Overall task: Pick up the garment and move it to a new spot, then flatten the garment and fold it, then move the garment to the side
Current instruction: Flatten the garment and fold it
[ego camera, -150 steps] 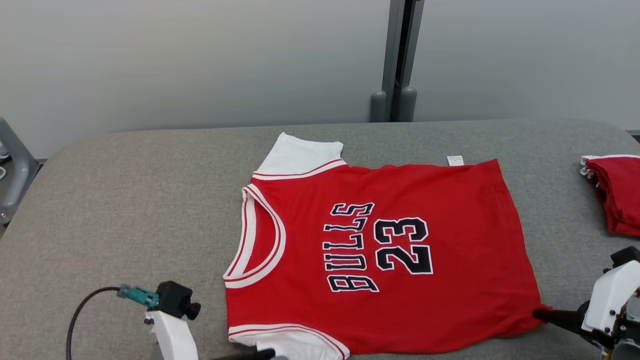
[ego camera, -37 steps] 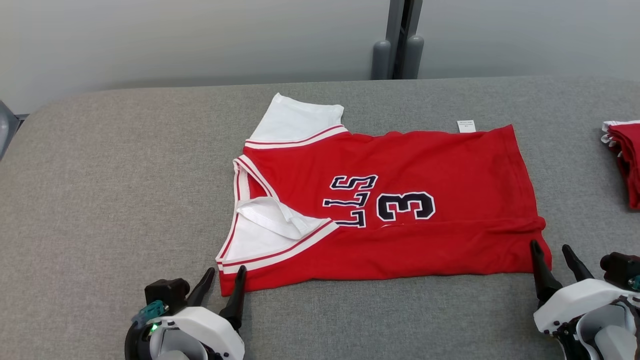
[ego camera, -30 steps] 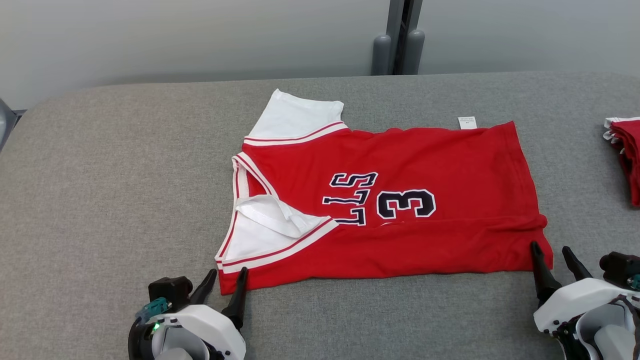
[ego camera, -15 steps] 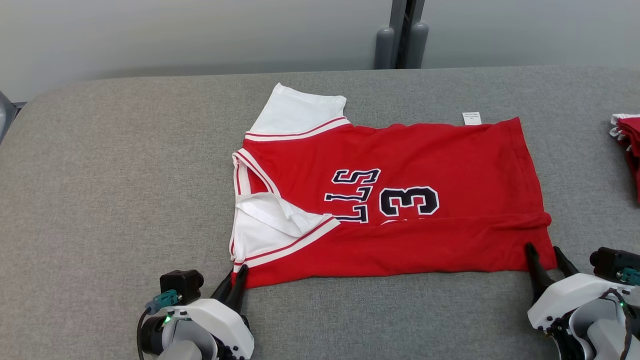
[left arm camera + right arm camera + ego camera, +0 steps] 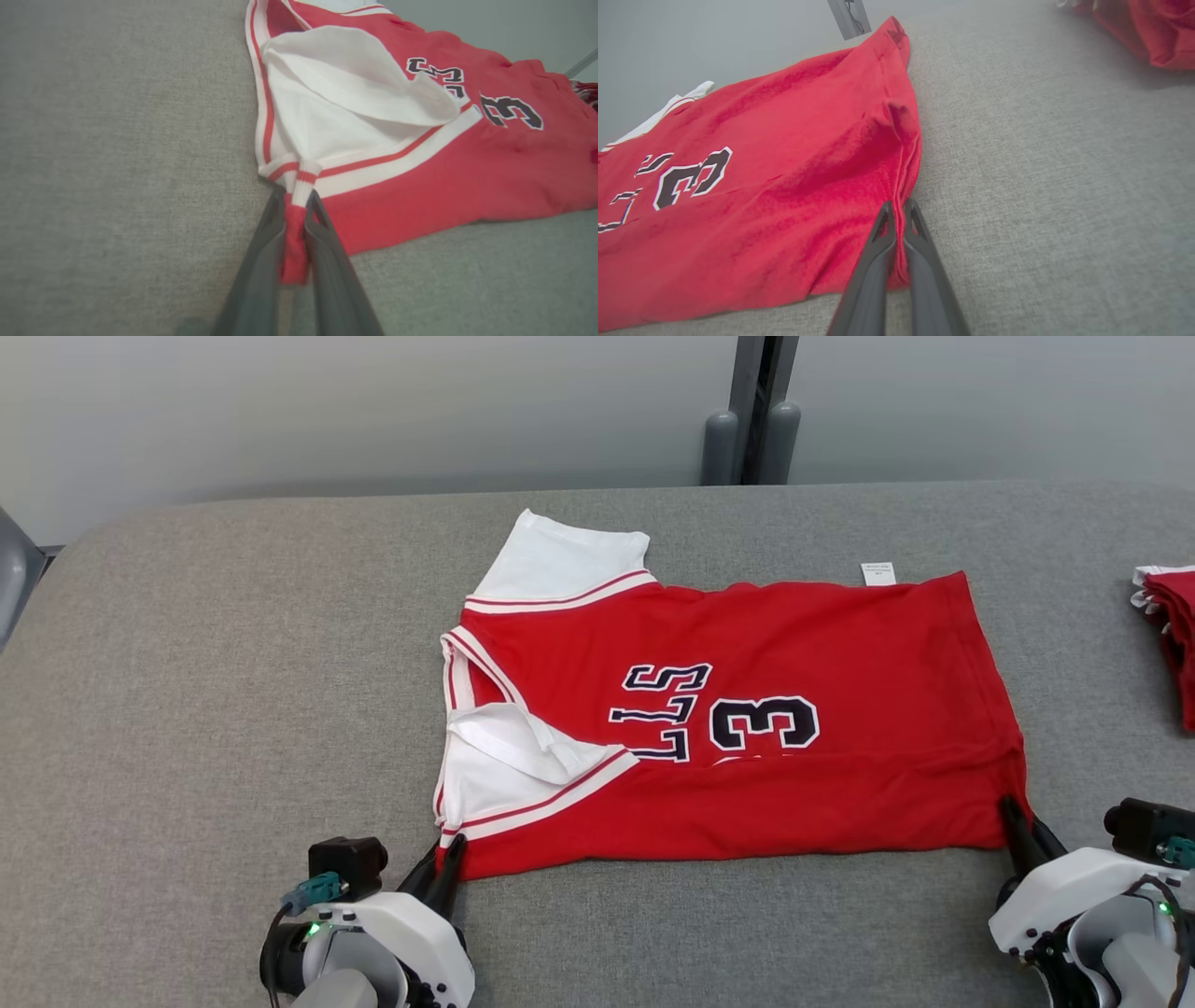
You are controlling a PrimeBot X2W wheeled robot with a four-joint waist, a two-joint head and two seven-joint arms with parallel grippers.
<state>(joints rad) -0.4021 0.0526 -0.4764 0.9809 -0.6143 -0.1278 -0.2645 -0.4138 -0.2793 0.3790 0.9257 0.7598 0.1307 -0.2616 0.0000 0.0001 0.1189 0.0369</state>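
While pinched at both near corners, fold step: lift level and together, carry up-frame over the "3", held taut between grips.
Left gripper (image 5: 446,857): lower left of frame, jaws clenched on striped sleeve corner.
Right gripper (image 5: 1014,810): lower right, jaws clenched on red hem corner.
Jersey (image 5: 822,644): mid-frame on grey worktop (image 5: 233,663); red, white sleeves, near edge folded over, lettering half hidden.

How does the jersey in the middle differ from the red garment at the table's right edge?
The jersey lies spread, near side folded over, lettering showing; the red garment sits compactly bunched, partly out of frame. The left gripper and right gripper pinch the jersey's near corners; nothing touches the red garment. Both are red with white trim, on the grey table.
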